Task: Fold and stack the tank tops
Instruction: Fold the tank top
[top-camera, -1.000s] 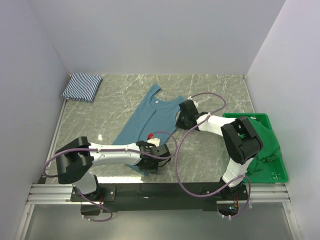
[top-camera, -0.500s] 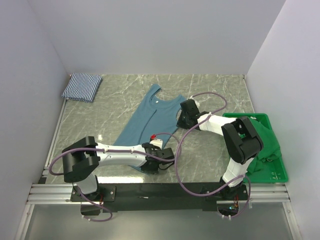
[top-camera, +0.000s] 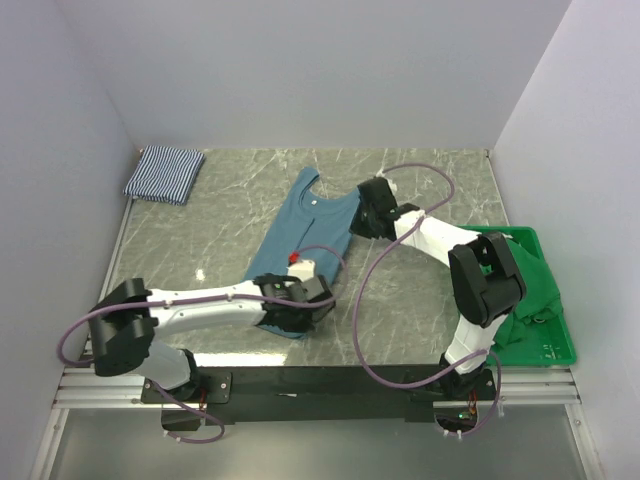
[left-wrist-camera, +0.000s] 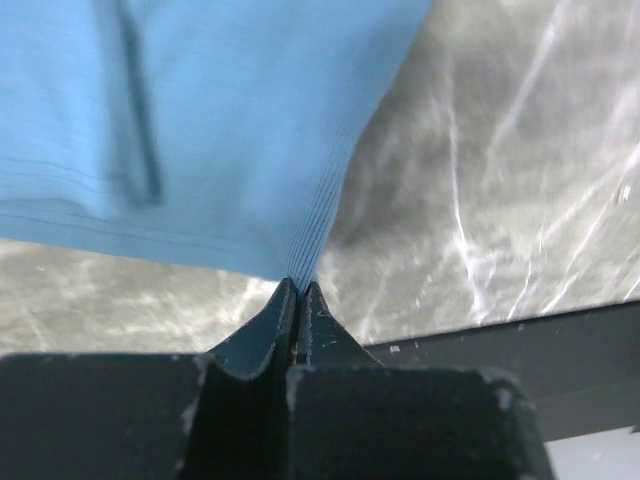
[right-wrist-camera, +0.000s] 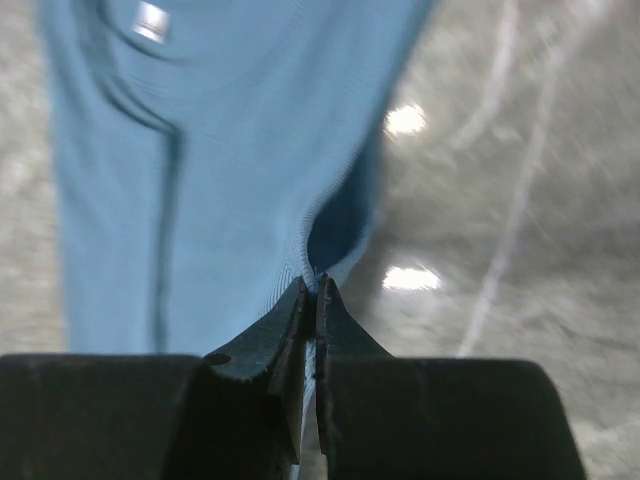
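The plain teal-blue tank top (top-camera: 300, 240) lies spread lengthwise on the marble table (top-camera: 440, 180), neck toward the back. My left gripper (top-camera: 303, 303) is shut on its near hem corner; in the left wrist view the cloth (left-wrist-camera: 200, 120) runs straight into the closed tips (left-wrist-camera: 299, 286). My right gripper (top-camera: 366, 216) is shut on the top's right edge near the armhole, and the right wrist view shows a fold of the cloth (right-wrist-camera: 220, 160) pinched between the tips (right-wrist-camera: 313, 283). The navy-and-white striped tank top (top-camera: 165, 173) sits folded at the back left corner.
A green plastic crate (top-camera: 548, 347) stands at the table's right edge with green cloth (top-camera: 524, 285) heaped in it, close to the right arm's elbow. Walls close the table on three sides. A dark rail (top-camera: 330, 380) runs along the near edge.
My left gripper has shut on the hem corner and drawn slightly up and toward the back. The right gripper has moved toward the back with the teal edge still in it.
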